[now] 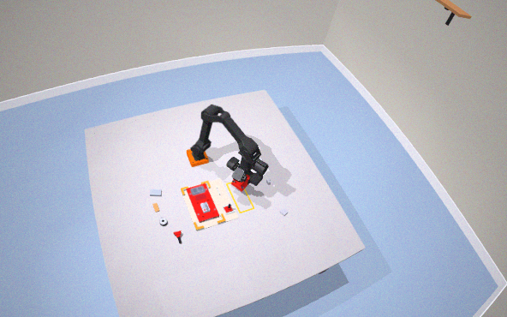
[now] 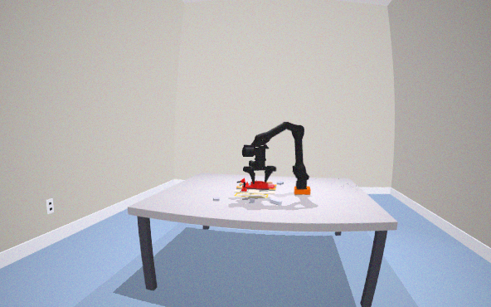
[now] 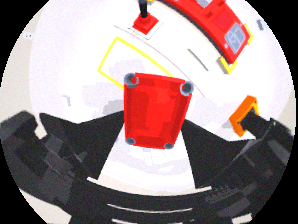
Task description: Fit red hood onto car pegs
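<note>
The red hood (image 1: 241, 185) (image 2: 260, 186) (image 3: 157, 112) is held roof-up and roughly level, with grey rings at its four corners. My gripper (image 2: 260, 182) (image 3: 153, 117) is shut on its two long sides. The hood hangs above the table beside the jig, with its shadow below. The red chassis (image 1: 211, 214) (image 3: 200, 22) lies in the cream jig (image 1: 223, 198) with orange corner brackets. The grey engine block (image 1: 205, 207) sits on its deck. The pegs are too small to make out clearly. The hood's underside is hidden.
A yellow outline (image 1: 234, 198) (image 3: 108, 53) lies beside the jig. A red piece with a black stem (image 1: 229, 209) (image 3: 145, 24) stands between outline and chassis. An orange block (image 1: 156, 207), a ring (image 1: 164, 221), another red-and-black piece (image 1: 178, 235) and grey blocks (image 1: 156, 193) (image 1: 283, 212) lie around.
</note>
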